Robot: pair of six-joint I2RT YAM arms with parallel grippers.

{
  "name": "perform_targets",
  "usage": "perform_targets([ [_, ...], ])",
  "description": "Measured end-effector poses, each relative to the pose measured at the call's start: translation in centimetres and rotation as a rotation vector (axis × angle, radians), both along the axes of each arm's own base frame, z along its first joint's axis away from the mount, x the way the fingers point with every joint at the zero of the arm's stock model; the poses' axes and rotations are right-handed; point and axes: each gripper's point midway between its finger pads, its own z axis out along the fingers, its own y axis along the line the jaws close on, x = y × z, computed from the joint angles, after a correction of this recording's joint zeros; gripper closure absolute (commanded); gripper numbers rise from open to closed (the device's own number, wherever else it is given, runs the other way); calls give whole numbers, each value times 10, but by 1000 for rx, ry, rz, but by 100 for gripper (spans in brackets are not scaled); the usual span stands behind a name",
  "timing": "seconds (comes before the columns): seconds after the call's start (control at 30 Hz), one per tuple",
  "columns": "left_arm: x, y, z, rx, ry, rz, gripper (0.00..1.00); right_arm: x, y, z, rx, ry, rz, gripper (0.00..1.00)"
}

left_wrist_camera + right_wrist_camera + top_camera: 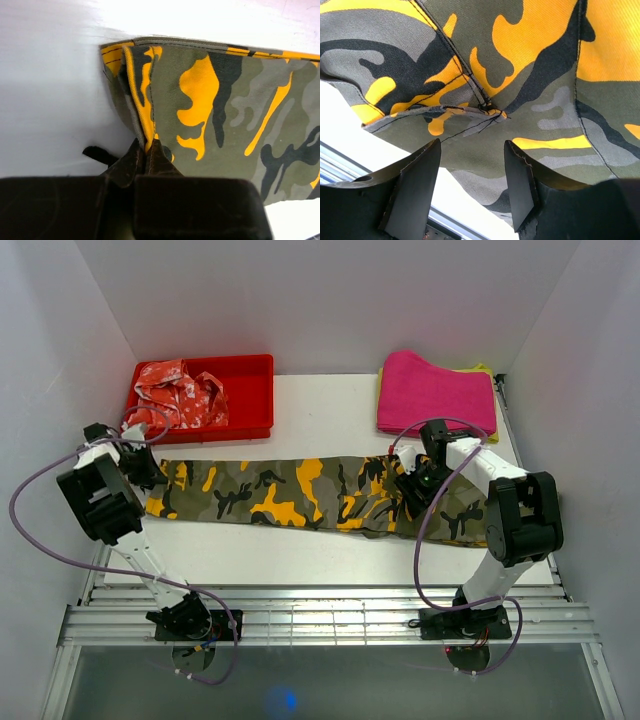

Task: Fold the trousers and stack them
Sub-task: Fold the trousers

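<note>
**White table [330, 405], trousers [290, 495] laid flat across it**

White walls close the table in on three sides. The trousers lie in one long band from left to right across the middle of it, legs together. The hems are at the left end and the wider top part is at the right.

The left gripper [148, 150] is at the hem end. Its fingers are pinched tight together on the edge of the cloth, with a fold of hem caught between the tips. The right gripper [472, 150] sits low over the right part of the trousers, near where the seams meet. Its jaws stand well apart with nothing between them, and the cloth lies just past the tips.

Behind the left end, at the far side, is a red tray [250, 390] holding a crumpled red-and-white garment [175, 390]. At the far right lies a folded pink cloth [435, 390], with a yellow edge showing under it.
</note>
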Motion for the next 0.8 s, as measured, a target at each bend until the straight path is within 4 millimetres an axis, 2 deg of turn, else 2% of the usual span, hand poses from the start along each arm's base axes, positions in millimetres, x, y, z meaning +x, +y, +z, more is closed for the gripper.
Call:
perform_targets([
  [0.07,-2,4,7,2,23,15,100,0,-1,1,-3,-4,0,41],
  [0.13,3,11,24,13,21,32,100,0,-1,4,-4,-13,0,41],
  [0.37,32,63,119,209,-110,89,100,2,-3,20,-1,-68,4,40],
  [0.47,38,79,155,282,-158,105,100,-1,-3,27,1,-75,6,39],
  [0.53,39,83,173,309,-175,108,100,-4,-4,30,3,-77,6,39],
  [0.67,33,68,190,305,-166,80,100,-7,-5,35,5,-75,7,39],
  [0.73,31,42,189,284,-149,39,100,-8,-7,35,7,-69,3,39],
  [0.8,24,-4,183,244,-117,-30,100,-9,-9,35,9,-62,-3,40],
])
